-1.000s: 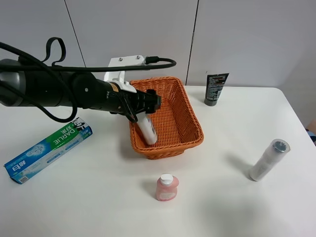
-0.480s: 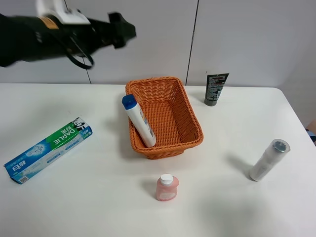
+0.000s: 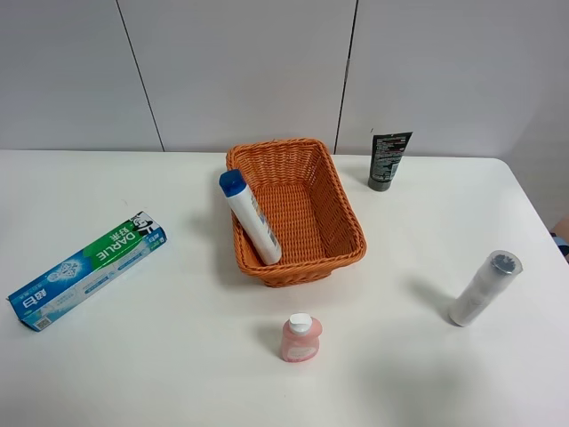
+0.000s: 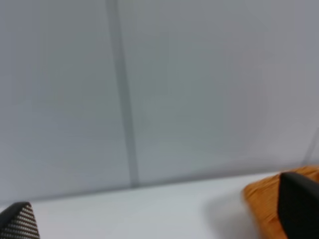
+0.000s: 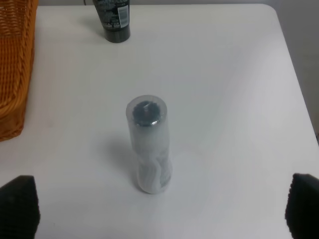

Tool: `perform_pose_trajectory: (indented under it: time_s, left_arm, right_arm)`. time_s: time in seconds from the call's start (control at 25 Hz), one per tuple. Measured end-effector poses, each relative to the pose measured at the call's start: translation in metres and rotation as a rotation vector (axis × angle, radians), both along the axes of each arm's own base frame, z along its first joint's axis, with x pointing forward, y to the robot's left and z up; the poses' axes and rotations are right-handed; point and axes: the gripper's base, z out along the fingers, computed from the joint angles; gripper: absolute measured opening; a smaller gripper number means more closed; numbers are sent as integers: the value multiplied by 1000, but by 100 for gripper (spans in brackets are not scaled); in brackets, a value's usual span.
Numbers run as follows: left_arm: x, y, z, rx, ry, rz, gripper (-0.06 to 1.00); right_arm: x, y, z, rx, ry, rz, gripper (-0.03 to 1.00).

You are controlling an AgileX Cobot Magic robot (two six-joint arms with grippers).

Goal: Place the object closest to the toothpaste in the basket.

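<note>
The green and blue toothpaste box [image 3: 86,269] lies at the table's left. The white bottle with a blue cap [image 3: 251,218] leans inside the orange basket [image 3: 333,209] against its left wall, touched by no gripper. Neither arm shows in the exterior high view. My left gripper [image 4: 157,219] is open and empty, raised and facing the wall, with the basket's edge [image 4: 260,199] beside one fingertip [image 4: 299,206]. My right gripper [image 5: 159,209] is open and empty, above the table near the clear wrapped cylinder [image 5: 149,144].
A pink pump bottle [image 3: 300,338] stands in front of the basket. A black tube [image 3: 388,160] stands at the back right and also shows in the right wrist view [image 5: 113,19]. The clear wrapped cylinder [image 3: 484,287] stands at the right.
My left gripper let go of the white bottle, which now leans in the basket. The left arm rose up and left, out of the exterior high view.
</note>
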Motion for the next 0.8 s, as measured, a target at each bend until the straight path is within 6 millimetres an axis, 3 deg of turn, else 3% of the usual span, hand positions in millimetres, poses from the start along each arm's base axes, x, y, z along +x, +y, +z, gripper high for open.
perform_pose_trajectory:
  time_s: [0.2,0.44,0.6,0.8]
  left_arm:
    - [-63,14,-5,37,82,110,95]
    - [-124,10,-59,42,222,119,95]
    - [-154,7,-83,48,217,115,95]
    - [-170,6,-106,63,237,107,95]
  right_arm:
    - [0,0,0,0,0,0,99]
    - [0,0,0,0,0,0,99]
    - [0,0,0,0,0,0,99]
    - [0,0,0,0,0,0,99]
